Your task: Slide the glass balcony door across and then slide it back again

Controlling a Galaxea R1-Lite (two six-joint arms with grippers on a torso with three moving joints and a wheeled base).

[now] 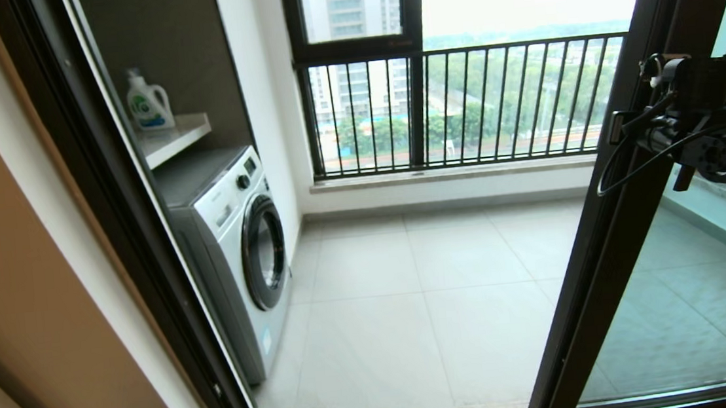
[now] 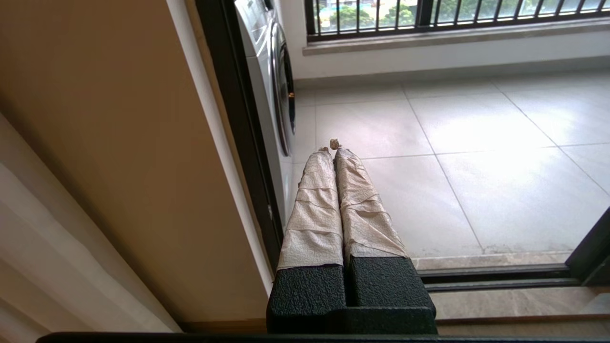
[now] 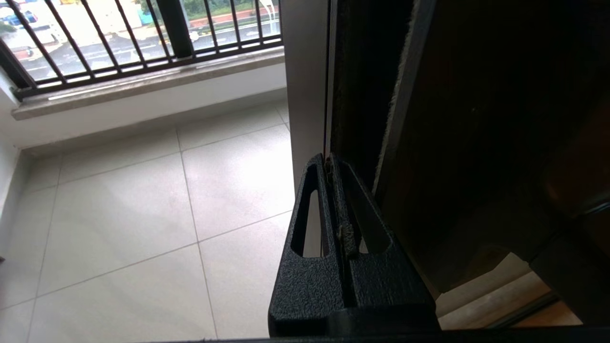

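The right gripper [image 3: 329, 159], fingers closed on nothing, rests against the glass balcony door [image 1: 608, 222] edge; push sideways slowly, staying flat against its frame.

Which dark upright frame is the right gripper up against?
The glass balcony door: its leading edge, slanting up the right of the doorway. The right gripper, jaws shut, sits beside it. The fixed jamb stands left by the washing machine, near the left gripper.

left gripper [image 2: 332, 148] fingers [image 2: 314, 209] pressed together – paper-wrapped; over door track [image 2: 495, 276]; washing machine [image 2: 271, 85] beside; tiled floor [image 2: 476, 157] beyond
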